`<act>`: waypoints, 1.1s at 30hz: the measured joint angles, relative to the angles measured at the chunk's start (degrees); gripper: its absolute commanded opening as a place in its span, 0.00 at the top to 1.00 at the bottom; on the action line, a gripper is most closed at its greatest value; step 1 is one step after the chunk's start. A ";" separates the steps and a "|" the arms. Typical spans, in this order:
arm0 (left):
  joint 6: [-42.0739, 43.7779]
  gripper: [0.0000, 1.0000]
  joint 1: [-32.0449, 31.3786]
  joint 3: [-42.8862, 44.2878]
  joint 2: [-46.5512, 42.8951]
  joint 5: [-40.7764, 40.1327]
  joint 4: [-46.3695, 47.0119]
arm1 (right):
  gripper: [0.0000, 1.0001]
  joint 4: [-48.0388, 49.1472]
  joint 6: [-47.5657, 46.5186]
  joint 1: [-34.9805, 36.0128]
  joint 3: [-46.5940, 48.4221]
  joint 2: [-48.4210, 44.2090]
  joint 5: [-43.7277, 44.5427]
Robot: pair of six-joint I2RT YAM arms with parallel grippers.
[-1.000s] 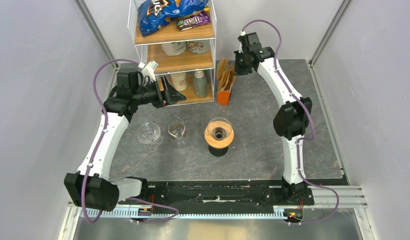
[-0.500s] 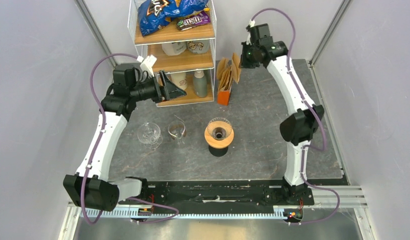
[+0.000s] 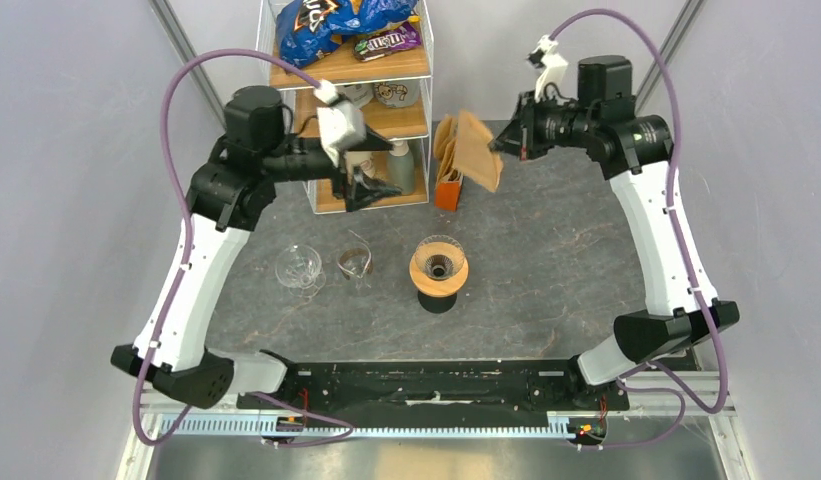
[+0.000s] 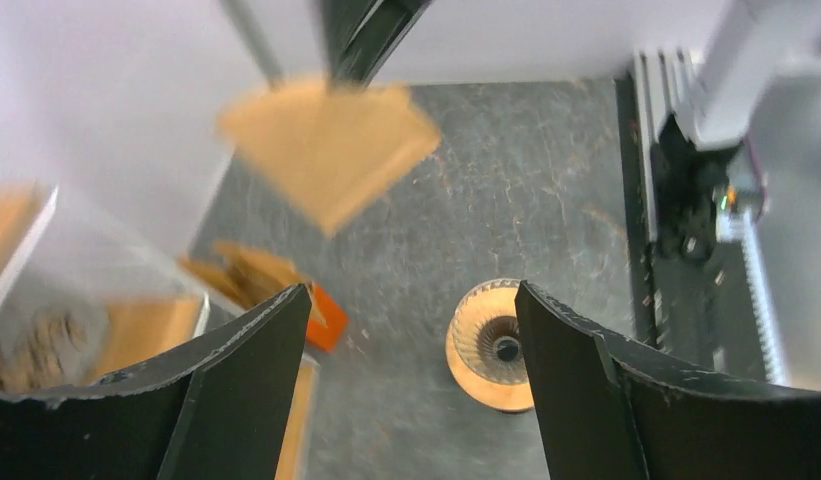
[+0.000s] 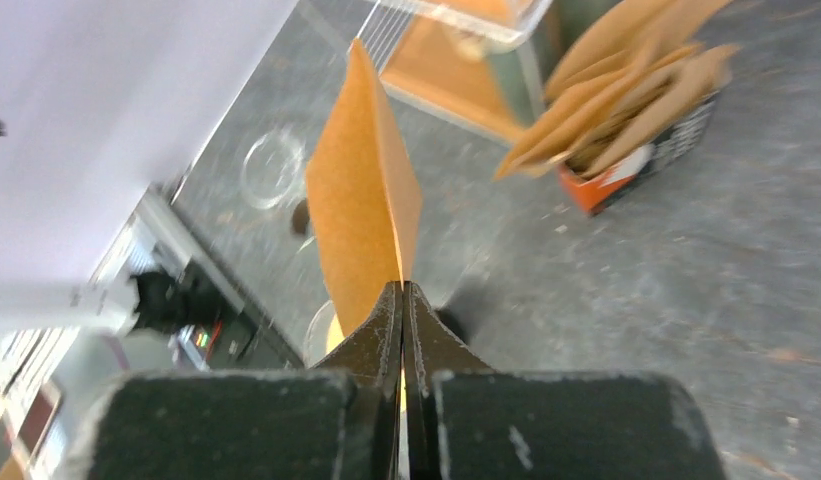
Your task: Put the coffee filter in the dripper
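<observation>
My right gripper [image 3: 509,144] is shut on a brown paper coffee filter [image 3: 479,150] and holds it in the air above the back of the table. The filter stands edge-on above the shut jaws in the right wrist view [image 5: 364,200] and shows blurred in the left wrist view [image 4: 331,145]. The glass dripper on its wooden collar [image 3: 439,268] stands mid-table, also in the left wrist view [image 4: 491,345]. My left gripper [image 3: 371,180] is open and empty, raised in front of the shelf, left of the filter.
An orange holder with more filters [image 3: 450,160] stands by the wire shelf [image 3: 346,95], which holds snack bags and bottles. A glass cup [image 3: 299,268] and a small glass pitcher [image 3: 354,262] stand left of the dripper.
My right gripper has pulled one filter out of the orange holder and lifted it up and toward the front. My left arm has risen and swung right, its gripper staying open.
</observation>
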 measured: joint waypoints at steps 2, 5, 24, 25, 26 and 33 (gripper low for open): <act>11.80 0.17 -5.88 6.05 2.16 -0.70 -7.04 | 1.00 -2.43 -2.91 1.90 -1.20 -0.11 -3.28; 26.58 0.18 -12.87 12.44 5.31 -2.19 -16.22 | 1.00 -5.64 -6.43 4.61 -3.50 0.11 -5.68; 46.34 0.30 -24.33 13.62 13.03 -15.10 -27.50 | 1.00 -11.72 -15.43 14.14 -7.89 -3.72 -5.79; 46.34 0.31 -24.63 13.62 13.11 -15.34 -27.52 | 1.00 -11.39 -15.41 14.14 -7.89 -3.98 -5.53; 46.34 0.31 -25.05 13.62 13.22 -15.82 -27.52 | 1.00 -10.97 -15.39 14.14 -7.89 -4.17 -5.16; 48.43 0.40 -26.71 13.55 13.38 -16.63 -30.32 | 1.00 -8.92 -14.05 14.14 -7.76 -4.31 -0.42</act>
